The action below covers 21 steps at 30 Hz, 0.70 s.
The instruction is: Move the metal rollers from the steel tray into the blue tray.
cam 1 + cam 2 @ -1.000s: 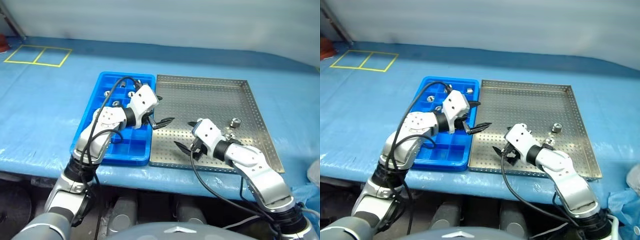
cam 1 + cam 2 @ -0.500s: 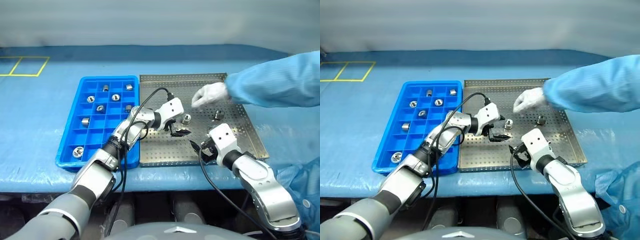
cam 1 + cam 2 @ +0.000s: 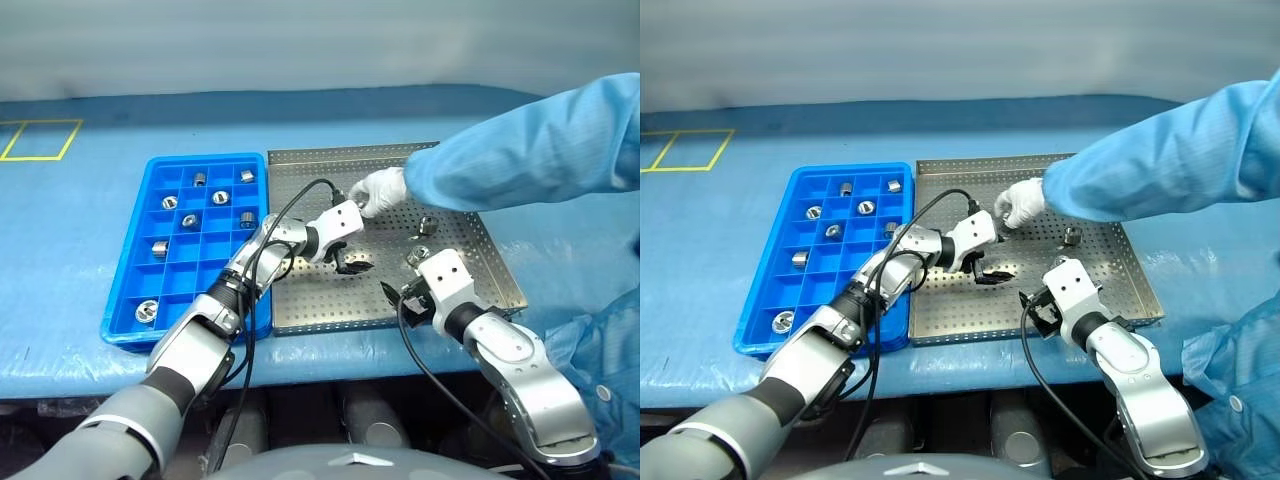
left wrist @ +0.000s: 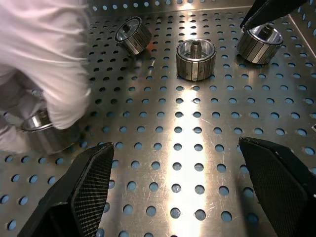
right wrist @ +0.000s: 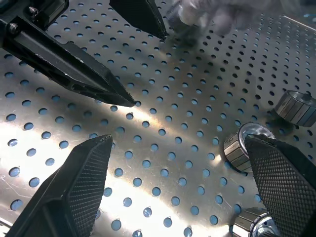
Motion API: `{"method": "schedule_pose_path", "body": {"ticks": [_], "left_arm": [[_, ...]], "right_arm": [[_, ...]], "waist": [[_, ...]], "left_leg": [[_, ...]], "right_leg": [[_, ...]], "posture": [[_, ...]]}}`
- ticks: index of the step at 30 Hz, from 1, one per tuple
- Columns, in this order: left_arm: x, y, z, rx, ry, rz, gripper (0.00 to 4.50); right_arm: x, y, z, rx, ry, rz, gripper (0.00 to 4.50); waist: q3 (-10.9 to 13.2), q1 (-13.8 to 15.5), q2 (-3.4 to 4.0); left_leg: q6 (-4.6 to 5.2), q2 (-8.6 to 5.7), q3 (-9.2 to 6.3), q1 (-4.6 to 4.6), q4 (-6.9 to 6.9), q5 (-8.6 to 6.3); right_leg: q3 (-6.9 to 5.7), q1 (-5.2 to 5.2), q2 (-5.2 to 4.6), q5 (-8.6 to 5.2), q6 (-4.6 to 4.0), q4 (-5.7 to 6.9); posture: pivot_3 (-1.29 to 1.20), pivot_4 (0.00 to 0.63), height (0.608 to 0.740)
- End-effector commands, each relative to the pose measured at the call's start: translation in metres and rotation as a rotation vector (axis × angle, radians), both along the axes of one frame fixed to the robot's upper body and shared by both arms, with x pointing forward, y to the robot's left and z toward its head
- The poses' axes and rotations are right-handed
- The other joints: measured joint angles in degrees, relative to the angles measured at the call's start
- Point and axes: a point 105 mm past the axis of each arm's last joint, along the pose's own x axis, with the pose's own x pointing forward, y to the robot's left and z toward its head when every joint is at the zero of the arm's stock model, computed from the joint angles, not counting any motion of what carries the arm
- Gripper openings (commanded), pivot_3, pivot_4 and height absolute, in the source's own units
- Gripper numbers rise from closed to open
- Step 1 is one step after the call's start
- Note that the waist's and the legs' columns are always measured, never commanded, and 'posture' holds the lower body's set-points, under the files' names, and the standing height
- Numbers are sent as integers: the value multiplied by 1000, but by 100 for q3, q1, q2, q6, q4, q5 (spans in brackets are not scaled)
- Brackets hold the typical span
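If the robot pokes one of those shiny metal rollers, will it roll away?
Probably not the upright metal roller: it stands on its flat end on the steel tray. The tilted roller might roll. Both look metallic and shiny, so likely heavy and slippery.

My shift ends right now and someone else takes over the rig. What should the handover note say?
Left gripper: jaws open, empty, low over the steel tray.
Right gripper: jaws open, empty, over the tray's near part.
A person's gloved hand is on a roller in the steel tray, just beyond the left gripper.
Done: eight metal rollers sit in the blue tray.
Left: at least three loose rollers on the steel tray, besides the one under the hand. Wait for the hand to clear.
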Motion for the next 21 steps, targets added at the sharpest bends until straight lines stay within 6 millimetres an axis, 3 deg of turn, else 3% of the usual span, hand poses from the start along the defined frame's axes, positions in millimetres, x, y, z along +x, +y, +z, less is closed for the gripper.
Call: {"method": "schedule_pose_path", "body": {"ticks": [1, 6, 14, 17, 21], "left_arm": [[6, 1, 18, -34, -65, 16, 4399], [9, 15, 28, -62, -99, 68, 4399], [-14, 29, 56, -237, -31, 36, 4399], [6, 39, 73, -275, -111, 171, 4399], [34, 52, 80, -272, -195, 365, 4399]], "right_arm": [[3, 3, 11, 5, -48, 15, 4500], [5, 5, 12, 9, -55, 20, 4500], [7, 9, 10, 18, -55, 29, 4500], [8, 10, 10, 18, -58, 37, 4500], [10, 12, 10, 13, -59, 46, 4500]], "waist": [[0, 0, 0], [0, -4, 0], [0, 52, 1], [0, 87, 1], [0, 101, 1]], "left_leg": [[0, 0, 0, 0, 0, 0], [0, 1, 0, 0, -1, 0], [0, 4, -2, 1, -5, 0], [0, 4, -2, 2, 1, 0], [0, 1, -1, 7, 9, 1]], "right_leg": [[0, 0, 0, 0, 1, 0], [2, -2, 2, 14, 25, 2], [1, -2, 3, 13, 23, 4], [1, 1, 3, 11, 20, 3], [3, 10, 2, 11, 19, 3]], "posture": [[-169, 150, 740], [-169, 150, 740], [-145, 150, 740], [-134, 150, 740], [-126, 150, 740]]}}
